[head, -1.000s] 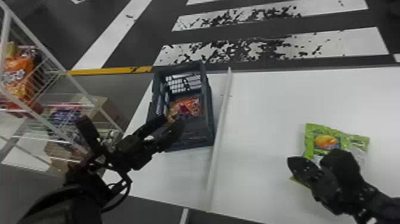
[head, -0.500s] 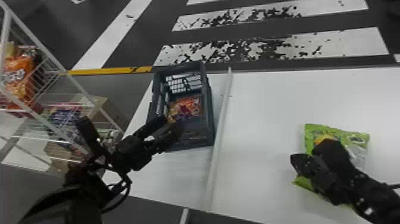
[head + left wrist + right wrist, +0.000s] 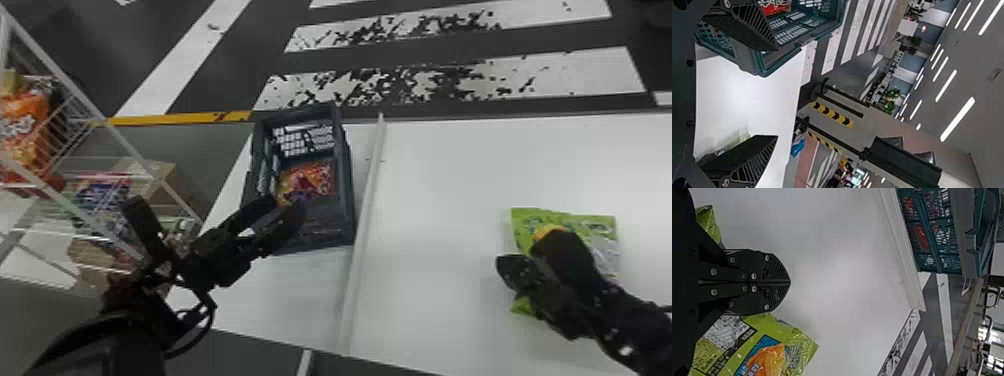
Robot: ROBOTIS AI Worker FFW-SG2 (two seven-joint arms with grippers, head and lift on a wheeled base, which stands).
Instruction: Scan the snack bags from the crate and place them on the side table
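Note:
In the head view my left gripper is at the near end of the dark crate, where orange-red snack bags lie. The left wrist view has this gripper with its fingers wide apart and nothing between them, the crate beside one finger. My right gripper is over a green snack bag lying on the white side table. Seen from the right wrist, the gripper has its fingertips together, and the green bag shows on both sides of it, partly hidden beneath.
A raised white strip runs between the crate and the side table. At the far left stands a white wire rack holding an orange bag and other packs. The same crate appears across the table in the right wrist view.
My right gripper has shifted slightly forward over the green bag and now covers more of its middle. The left arm and the crate have kept their places.

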